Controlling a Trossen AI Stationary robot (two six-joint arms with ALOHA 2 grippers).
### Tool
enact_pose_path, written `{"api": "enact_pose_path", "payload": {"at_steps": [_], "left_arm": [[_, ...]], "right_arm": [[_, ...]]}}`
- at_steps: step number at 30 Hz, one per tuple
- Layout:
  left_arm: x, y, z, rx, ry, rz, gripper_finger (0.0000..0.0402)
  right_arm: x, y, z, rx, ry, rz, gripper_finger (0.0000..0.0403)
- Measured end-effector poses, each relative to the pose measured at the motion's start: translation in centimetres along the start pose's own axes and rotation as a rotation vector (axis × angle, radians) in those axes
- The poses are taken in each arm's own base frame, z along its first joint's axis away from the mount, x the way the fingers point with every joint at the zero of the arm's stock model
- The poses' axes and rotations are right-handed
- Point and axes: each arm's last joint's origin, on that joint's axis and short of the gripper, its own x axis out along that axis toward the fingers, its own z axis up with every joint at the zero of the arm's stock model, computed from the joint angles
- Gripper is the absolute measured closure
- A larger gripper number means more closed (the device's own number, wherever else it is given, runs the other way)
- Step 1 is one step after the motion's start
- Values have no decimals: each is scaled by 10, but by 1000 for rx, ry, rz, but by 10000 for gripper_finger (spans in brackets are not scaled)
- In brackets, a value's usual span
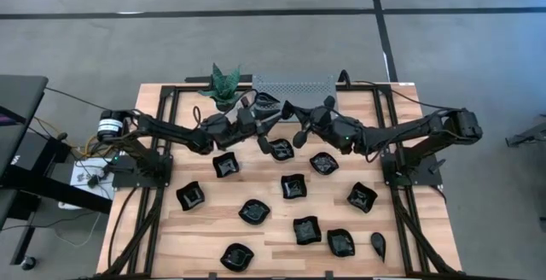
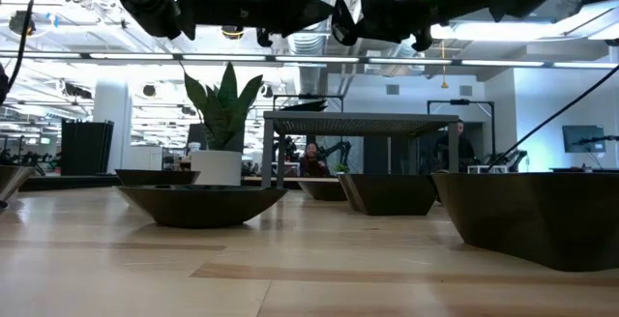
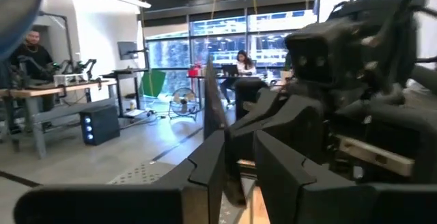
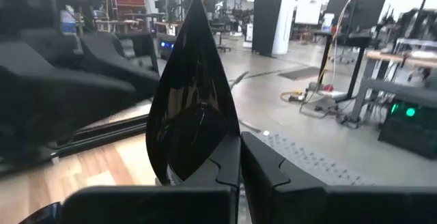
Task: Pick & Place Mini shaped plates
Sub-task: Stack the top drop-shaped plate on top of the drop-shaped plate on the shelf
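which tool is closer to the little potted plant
Left. The left tool hangs just beside the potted plant, toward the table's middle by the grey rack, empty and partly open. The right tool sits farther along, holding a teardrop plate.

At the far edge of the wooden table (image 1: pixel 171 237) sits the grey perforated metal rack (image 1: pixel 294 84), and just to its left stands the small white pot with a green plant (image 1: pixel 223 84), spiky leaves fanning up. Seen level across the tabletop, the rack stands raised on legs. Beyond the table lies an open workshop, where a person (image 2: pixel 311 158) sits far back among desks and monitors.
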Motion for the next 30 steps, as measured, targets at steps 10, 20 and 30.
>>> {"api": "enact_pose_path", "payload": {"at_steps": [10,20,30], "left_arm": [[15,-3,17,146,-41,122,321],[23,-4,-7,179,44,162,321],[33,-5,-11,181,48,177,321]], "right_arm": [[-3,-2,1,-169,11,-185,403],[1,-8,5,-139,-24,-178,403],[1,-6,3,-182,-10,-123,403]]}}
